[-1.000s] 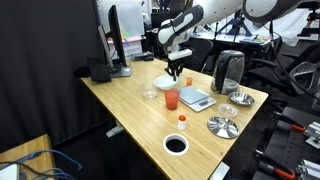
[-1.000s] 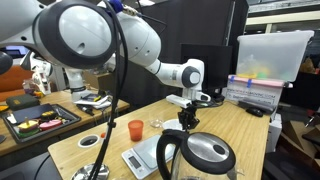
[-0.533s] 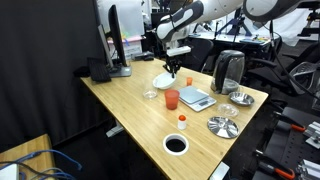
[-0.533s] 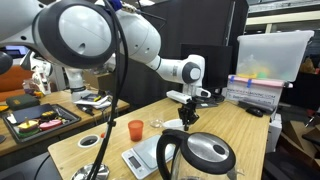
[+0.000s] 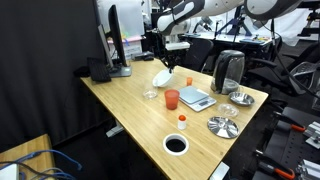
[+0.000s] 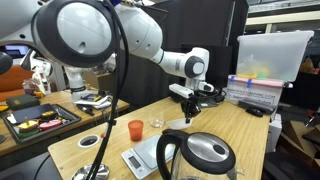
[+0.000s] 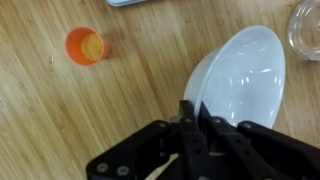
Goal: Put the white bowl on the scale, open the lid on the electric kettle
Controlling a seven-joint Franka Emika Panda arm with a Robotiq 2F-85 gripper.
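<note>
My gripper (image 7: 192,112) is shut on the rim of the white bowl (image 7: 240,80) (image 5: 163,76) and holds it tilted a little above the table, at the far side. The gripper also shows in both exterior views (image 5: 168,66) (image 6: 190,100). The scale (image 5: 196,98) lies flat on the table beside an orange cup (image 5: 171,98), nearer than the bowl; its near end shows in an exterior view (image 6: 140,158). The electric kettle (image 5: 230,70) stands upright beyond the scale. Its round grey lid (image 6: 208,152) is down.
A ribbed metal plate (image 5: 222,126), a white-rimmed cable hole with a black inside (image 5: 176,144) and a small white bottle with an orange-red top are near the front. Small glass dishes (image 5: 150,94) (image 5: 240,98) sit near the cup and the kettle. A monitor stands on the table, and boxes stand behind it.
My gripper has risen with the white bowl in it. The bowl has left the tabletop and now hangs tilted.
</note>
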